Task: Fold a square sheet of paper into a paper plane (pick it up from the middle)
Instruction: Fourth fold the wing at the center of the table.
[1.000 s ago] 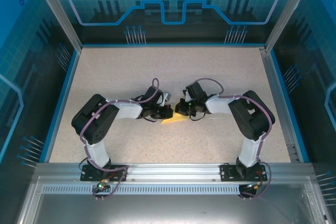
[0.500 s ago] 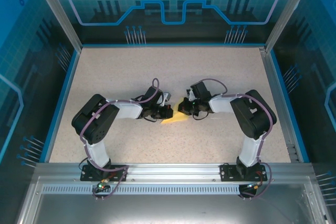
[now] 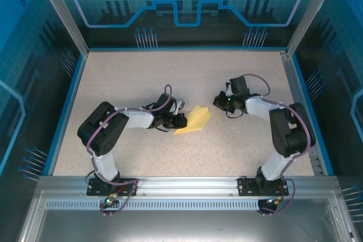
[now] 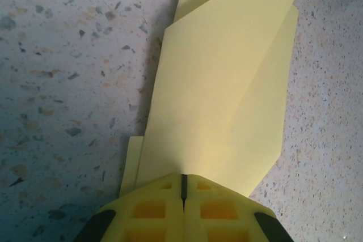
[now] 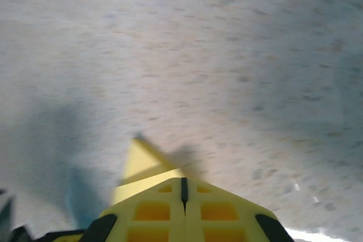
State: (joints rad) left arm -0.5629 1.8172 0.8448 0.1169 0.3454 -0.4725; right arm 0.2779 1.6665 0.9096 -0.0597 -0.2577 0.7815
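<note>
1. Work surface. The counter (image 3: 142,77) is a speckled beige slab inside a blue-edged enclosure. Both arm bases are bolted to a metal rail along its near edge.

2. Workpiece. The yellow paper (image 3: 195,121) lies near the middle of the counter, slightly right of centre. It is folded into a narrow, dart-like shape. The pointed end faces the near left and the wider end faces the far right. In the left wrist view the yellow paper (image 4: 227,94) shows several overlapping layers with slanted fold edges. It lies flat on the speckled surface.

3. Left arm. The arm reaches inward from the left. The left pincer (image 3: 182,121) is at the left edge of the paper. In the left wrist view the left pincer (image 4: 182,182) is closed, with the two yellow fingers meeting along a thin dark seam. The tips sit on the near end of the paper. It cannot be determined whether a layer is pinched between them or only pressed down.

4. Right arm. The right pincer (image 3: 217,100) is to the right of the paper and slightly farther back, clear of it. In the right wrist view, which is blurred, the right pincer (image 5: 182,188) is closed finger to finger, with bare counter beyond it.
</note>
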